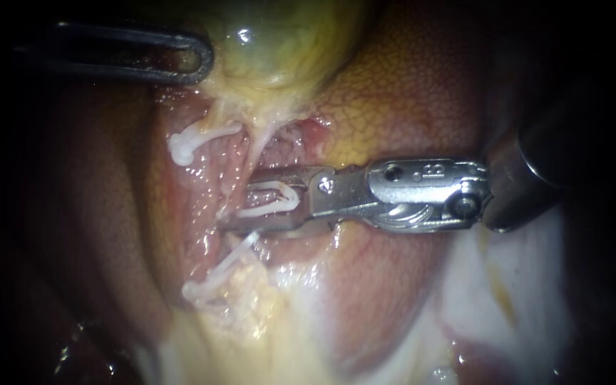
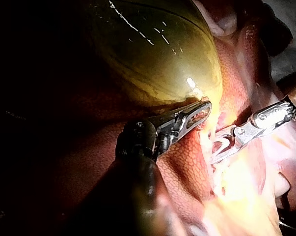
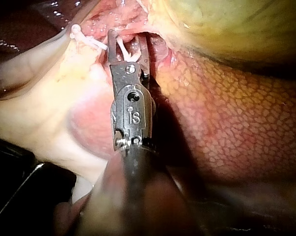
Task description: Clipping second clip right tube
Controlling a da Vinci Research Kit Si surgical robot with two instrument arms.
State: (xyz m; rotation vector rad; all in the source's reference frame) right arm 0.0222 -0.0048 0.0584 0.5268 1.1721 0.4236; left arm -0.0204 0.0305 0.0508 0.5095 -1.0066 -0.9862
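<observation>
My right instrument (image 1: 240, 199) comes in from the right, its jaws open, holding a white clip (image 1: 276, 199) that is still a narrow U. The jaws lie across the pale tissue strand (image 1: 262, 146) below the gallbladder (image 1: 286, 43). One fastened white clip (image 1: 187, 146) sits up and to the left of the jaws. Another fastened clip (image 1: 215, 278) sits just below them. In the right wrist view the held clip (image 3: 122, 49) shows between the jaws (image 3: 128, 42). My left instrument (image 1: 204, 60) at the upper left is shut on the gallbladder's lower edge, as the left wrist view (image 2: 204, 108) also shows.
Mottled red-brown liver (image 1: 408, 100) lies behind and to the right of the jaws. Pale yellow fatty tissue (image 1: 272, 328) spreads below the clips. The right instrument's dark shaft (image 1: 529, 178) fills the right side.
</observation>
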